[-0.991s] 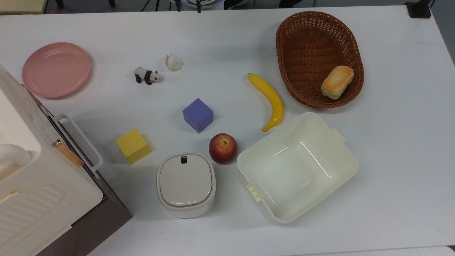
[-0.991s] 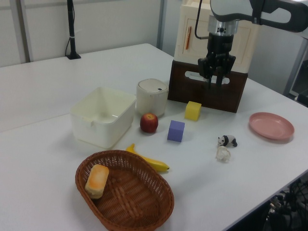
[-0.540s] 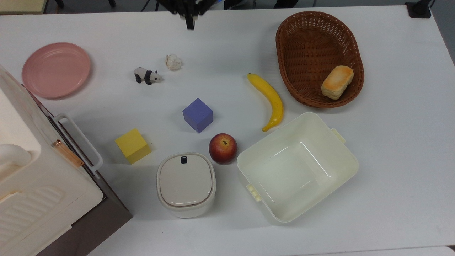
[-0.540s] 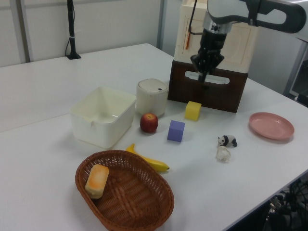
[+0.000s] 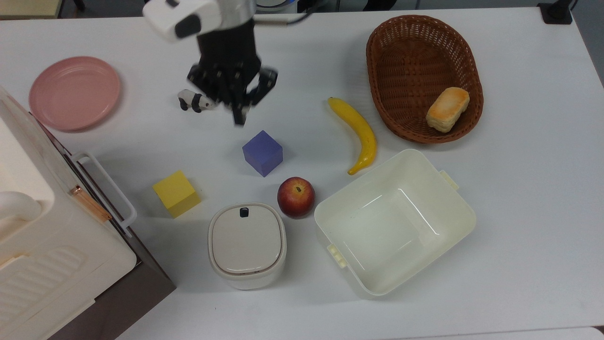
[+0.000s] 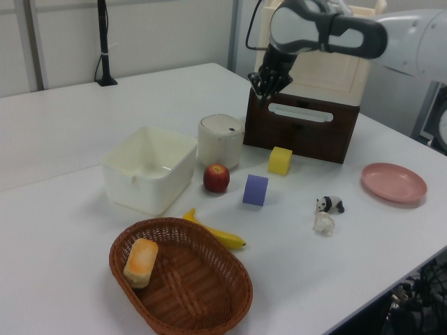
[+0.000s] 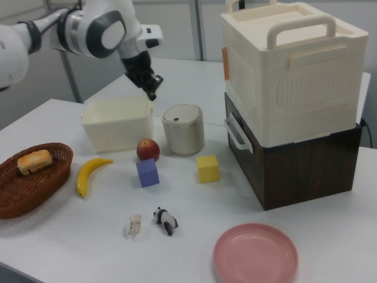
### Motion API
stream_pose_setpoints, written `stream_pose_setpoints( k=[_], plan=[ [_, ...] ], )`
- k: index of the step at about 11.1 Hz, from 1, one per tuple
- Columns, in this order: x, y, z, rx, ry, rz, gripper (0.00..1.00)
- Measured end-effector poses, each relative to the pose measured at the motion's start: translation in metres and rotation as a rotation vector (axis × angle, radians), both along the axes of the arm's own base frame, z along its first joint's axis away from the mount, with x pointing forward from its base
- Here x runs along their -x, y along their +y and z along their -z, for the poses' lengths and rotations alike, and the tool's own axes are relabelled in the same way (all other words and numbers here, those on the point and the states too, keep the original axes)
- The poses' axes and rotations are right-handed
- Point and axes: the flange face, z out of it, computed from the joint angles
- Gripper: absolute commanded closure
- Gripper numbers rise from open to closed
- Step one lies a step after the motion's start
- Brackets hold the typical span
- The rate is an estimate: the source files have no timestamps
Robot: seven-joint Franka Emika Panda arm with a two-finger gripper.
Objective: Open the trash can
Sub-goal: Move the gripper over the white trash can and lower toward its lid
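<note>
Small white rounded-square plastic trash can (image 5: 247,245) sits on tabletop (image 5: 519,198), flat beige-grey lid down, close to red apple (image 5: 296,197). Your pincer (image 5: 239,118) hangs high above tabletop, carrying nothing, fingers seemingly pressed together: likely ready to prod dark button (image 5: 244,212).

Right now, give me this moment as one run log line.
phase: approach | gripper: in the air, apart from trash can | lid: closed | button: untouched | apple: beside can
</note>
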Motion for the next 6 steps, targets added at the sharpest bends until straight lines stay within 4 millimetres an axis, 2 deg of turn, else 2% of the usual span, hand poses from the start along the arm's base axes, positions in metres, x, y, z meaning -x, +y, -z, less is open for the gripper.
stream_pose_setpoints(
  k=[1, 4, 6],
  plan=[
    [-0.014, -0.007, 0.007, 0.008, -0.059, 0.013, 1.00],
    [-0.038, -0.022, 0.031, 0.025, -0.154, 0.036, 1.00],
    [-0.047, -0.019, 0.047, 0.035, -0.169, 0.021, 1.00]
  ],
)
